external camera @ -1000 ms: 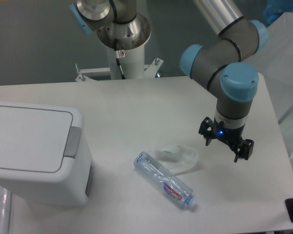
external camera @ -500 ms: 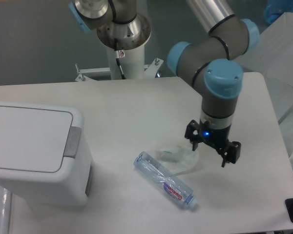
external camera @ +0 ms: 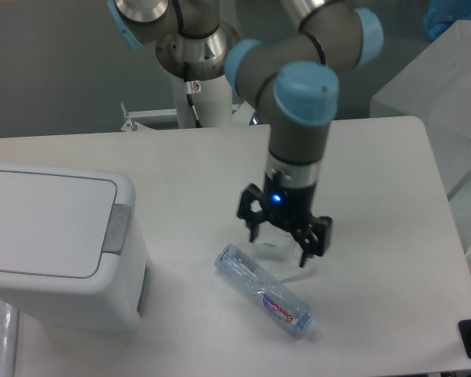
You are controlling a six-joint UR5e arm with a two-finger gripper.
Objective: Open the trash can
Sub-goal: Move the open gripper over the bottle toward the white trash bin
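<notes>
The arm is reaching down from above, its grey forearm and blue-capped joints stacking directly over the claw (external camera: 282, 237). The wrist is pointing down at a slant, a small blue light glowing just above the claw. The two black fingers (external camera: 250, 215) are spreading apart, gripping nothing, hanging well above the tabletop (external camera: 377, 196).

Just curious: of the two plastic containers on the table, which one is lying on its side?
The clear bottle, lying flat just below the tool. The white trash can stands upright, lid shut.
</notes>
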